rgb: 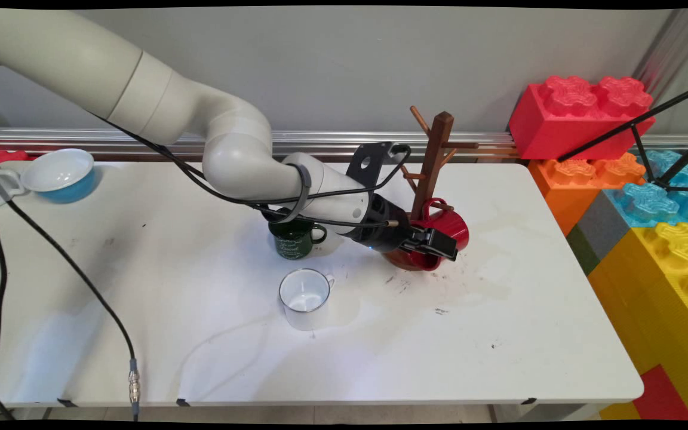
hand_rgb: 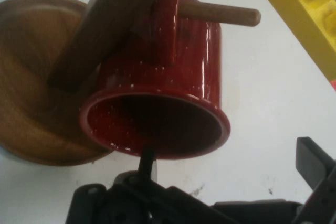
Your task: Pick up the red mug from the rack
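I see the fingers (hand_rgb: 310, 163) spread apart at the mouth of the red mug (rgb: 447, 230), which hangs tilted on a low peg of the wooden rack (rgb: 433, 158). Green mug (rgb: 294, 240) and white mug (rgb: 304, 297) sit nearby on the bench (rgb: 499, 334).

A dark green mug (rgb: 294, 241) standing on the white desk (rgb: 200, 334) carries pale lettering on its side, too small to read. No other text is visible.
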